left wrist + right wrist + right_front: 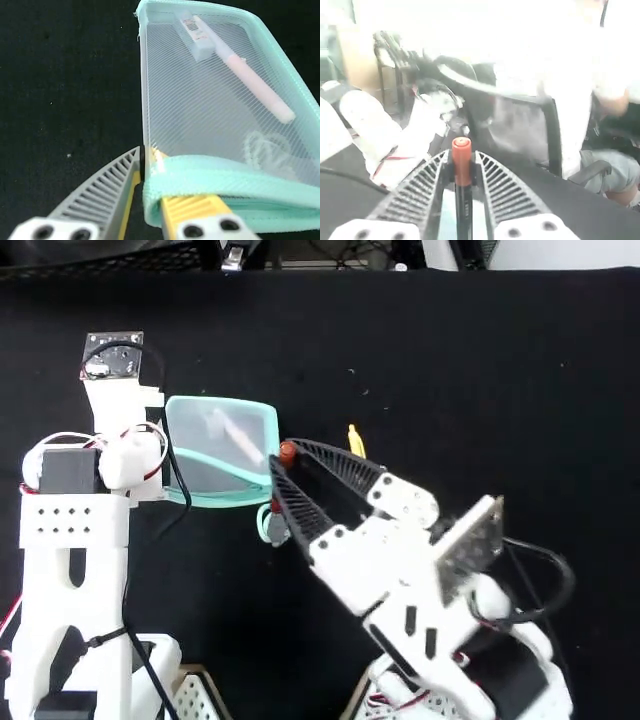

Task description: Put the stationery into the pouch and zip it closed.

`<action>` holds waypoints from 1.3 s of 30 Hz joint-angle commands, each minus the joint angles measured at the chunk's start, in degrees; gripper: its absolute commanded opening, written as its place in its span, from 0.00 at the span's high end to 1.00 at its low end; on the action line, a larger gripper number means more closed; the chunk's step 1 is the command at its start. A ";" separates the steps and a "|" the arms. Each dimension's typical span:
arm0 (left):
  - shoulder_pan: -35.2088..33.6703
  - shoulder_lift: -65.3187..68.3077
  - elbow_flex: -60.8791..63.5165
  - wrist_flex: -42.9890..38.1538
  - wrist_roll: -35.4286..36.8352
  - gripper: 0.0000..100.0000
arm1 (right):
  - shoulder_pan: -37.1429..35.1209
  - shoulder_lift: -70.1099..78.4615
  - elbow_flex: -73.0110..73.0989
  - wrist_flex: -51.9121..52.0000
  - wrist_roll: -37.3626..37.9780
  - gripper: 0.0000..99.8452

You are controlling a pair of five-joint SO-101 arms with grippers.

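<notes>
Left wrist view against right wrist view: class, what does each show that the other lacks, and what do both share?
Left wrist view: the mesh pouch with a pink pen inside, its edge clamped in the left gripper. Right wrist view: the right gripper shut on an orange-capped pen. Both: the black table.

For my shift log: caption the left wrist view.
Left pincer grips the edge of the mesh pouch; a pink pen lies inside.

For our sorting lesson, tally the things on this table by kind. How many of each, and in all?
Pouches: 1, the mint-green mesh pouch
Pens: 2, pale pink pen inside the pouch; orange-red-capped dark pen in the right pincer
Blocks: 1, small white block inside the pouch
Other: 1, small yellow item on the black table
Total: 5
</notes>
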 commanded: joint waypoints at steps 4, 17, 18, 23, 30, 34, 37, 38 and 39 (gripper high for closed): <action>-0.22 0.18 -0.13 -0.79 -0.53 0.97 | -1.05 1.01 10.07 -14.86 -0.70 0.99; -0.13 0.18 -0.31 -0.79 -0.53 0.97 | -3.87 1.19 11.91 -23.38 -0.79 0.99; -0.13 0.18 -0.31 -0.79 -0.53 0.97 | -4.40 1.45 11.65 -23.38 -0.79 0.99; -0.13 0.18 -0.40 -0.79 -0.53 0.97 | -6.24 8.31 11.12 -27.08 -0.79 0.99; -0.13 0.18 -0.22 -0.79 -0.53 0.97 | -5.80 16.75 11.38 -29.19 -0.62 0.99; -0.22 0.18 -0.31 -0.79 -0.53 0.97 | -5.80 15.78 14.73 -29.01 -0.35 0.99; -0.22 0.18 -0.40 -0.70 -0.53 0.97 | -5.80 13.49 18.15 -29.01 -0.18 0.99; -0.22 0.18 -0.40 -0.70 -0.53 0.97 | -5.80 12.62 19.12 -29.01 1.05 0.99; -0.22 0.18 -0.40 -0.62 -0.53 0.97 | -5.80 11.65 20.09 -28.92 3.43 0.99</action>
